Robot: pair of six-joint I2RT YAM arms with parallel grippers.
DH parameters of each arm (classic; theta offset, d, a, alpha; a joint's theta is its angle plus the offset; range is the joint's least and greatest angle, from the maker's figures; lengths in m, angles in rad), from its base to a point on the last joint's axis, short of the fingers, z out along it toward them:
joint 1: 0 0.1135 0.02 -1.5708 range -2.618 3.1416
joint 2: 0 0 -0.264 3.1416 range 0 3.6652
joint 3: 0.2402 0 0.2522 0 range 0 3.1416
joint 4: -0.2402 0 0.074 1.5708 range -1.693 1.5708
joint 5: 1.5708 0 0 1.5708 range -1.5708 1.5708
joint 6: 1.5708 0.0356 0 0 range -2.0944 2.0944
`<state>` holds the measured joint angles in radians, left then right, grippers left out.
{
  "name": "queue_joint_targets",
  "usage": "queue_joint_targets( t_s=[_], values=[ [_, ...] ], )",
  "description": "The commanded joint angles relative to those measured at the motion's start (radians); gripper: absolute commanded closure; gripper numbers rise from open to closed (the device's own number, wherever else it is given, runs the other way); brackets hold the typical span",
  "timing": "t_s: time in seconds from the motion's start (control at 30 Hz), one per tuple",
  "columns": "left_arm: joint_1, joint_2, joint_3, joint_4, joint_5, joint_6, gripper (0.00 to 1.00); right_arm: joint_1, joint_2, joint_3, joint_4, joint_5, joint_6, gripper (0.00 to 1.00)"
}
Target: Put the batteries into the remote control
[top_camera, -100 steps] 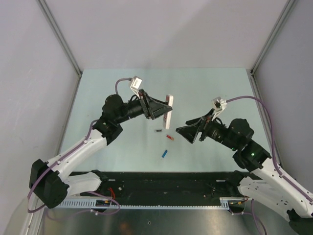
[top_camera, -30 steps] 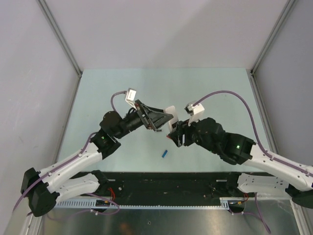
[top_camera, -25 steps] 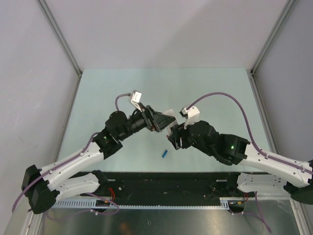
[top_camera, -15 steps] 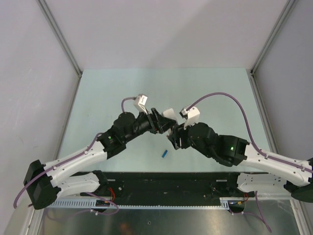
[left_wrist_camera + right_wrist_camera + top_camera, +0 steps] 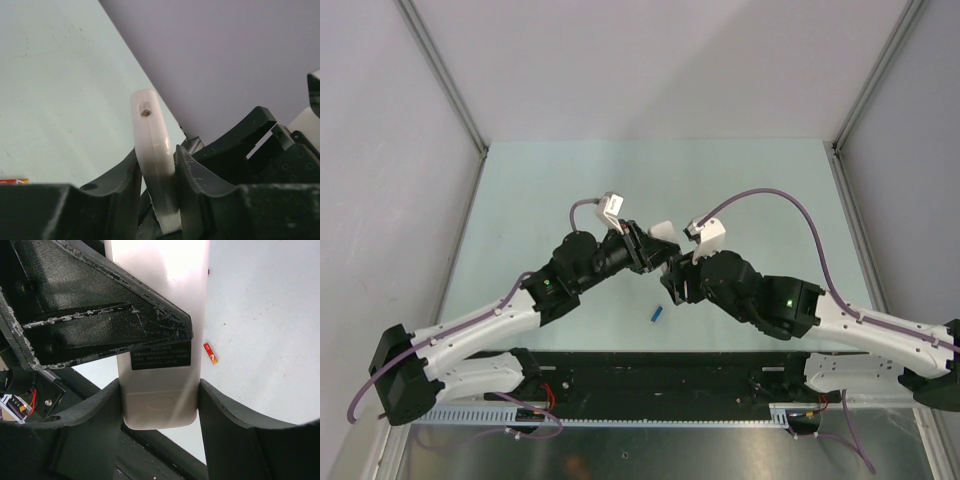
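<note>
1. Remote [image 5: 159, 390] has a black label [image 5: 161, 356]; its print is too small to read.
2. It hangs over mid-table [image 5: 520, 200], long axis running crosswise to the right gripper [image 5: 160, 410], white back showing.
3. The left gripper [image 5: 159, 172] pinches its flat faces; the right clamps its side edges.

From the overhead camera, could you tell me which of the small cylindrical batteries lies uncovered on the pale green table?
The blue battery, lying alone in the open. The red battery shows only in the wrist views.

The left end effector [image 5: 158, 167] clamps the white remote control [image 5: 150, 125] edge-on, a finger touching each flat side.
</note>
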<state>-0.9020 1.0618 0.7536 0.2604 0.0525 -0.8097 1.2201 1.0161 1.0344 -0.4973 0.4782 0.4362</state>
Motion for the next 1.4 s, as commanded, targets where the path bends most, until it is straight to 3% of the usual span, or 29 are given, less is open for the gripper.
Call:
queue_joint_targets(
  t_s=[0.0, 0.03, 0.13, 0.17, 0.27, 0.37, 0.5, 0.67, 0.8, 0.83, 0.93, 1.37],
  values=[
    [-0.011, 0.010, 0.009, 0.037, -0.019, -0.008, 0.70, 0.010, -0.010, 0.052, 0.052, 0.022, 0.015, 0.74],
    [-0.011, 0.009, 0.009, 0.042, -0.019, -0.008, 0.81, 0.012, -0.011, 0.050, 0.048, 0.020, 0.016, 0.72],
    [-0.011, 0.004, 0.004, 0.042, -0.037, -0.005, 1.00, 0.012, -0.020, 0.050, 0.033, 0.026, 0.021, 0.40],
    [-0.011, 0.001, 0.003, 0.042, -0.043, -0.002, 1.00, 0.010, -0.027, 0.050, 0.020, 0.030, 0.033, 0.27],
    [0.001, -0.016, 0.004, 0.042, -0.051, 0.013, 1.00, 0.010, -0.053, 0.050, -0.004, 0.030, 0.048, 0.13],
    [0.043, -0.034, -0.002, 0.043, -0.036, -0.003, 1.00, 0.009, -0.091, 0.050, -0.026, 0.014, 0.059, 0.07],
    [0.133, -0.057, -0.049, 0.114, 0.076, -0.069, 1.00, -0.011, -0.135, 0.043, -0.055, 0.011, 0.099, 0.02],
    [0.259, -0.043, -0.167, 0.365, 0.273, -0.224, 1.00, -0.123, -0.200, -0.043, 0.029, -0.120, 0.176, 0.00],
    [0.287, -0.017, -0.204, 0.489, 0.389, -0.276, 1.00, -0.379, -0.243, -0.154, 0.172, -0.517, 0.286, 0.00],
    [0.288, -0.013, -0.211, 0.514, 0.403, -0.298, 1.00, -0.501, -0.237, -0.172, 0.225, -0.697, 0.333, 0.00],
    [0.290, 0.007, -0.212, 0.563, 0.461, -0.316, 1.00, -0.614, -0.203, -0.240, 0.343, -0.915, 0.390, 0.00],
    [0.290, 0.102, -0.189, 0.579, 0.495, -0.327, 1.00, -0.597, -0.074, -0.304, 0.618, -1.079, 0.481, 0.12]
  ],
)
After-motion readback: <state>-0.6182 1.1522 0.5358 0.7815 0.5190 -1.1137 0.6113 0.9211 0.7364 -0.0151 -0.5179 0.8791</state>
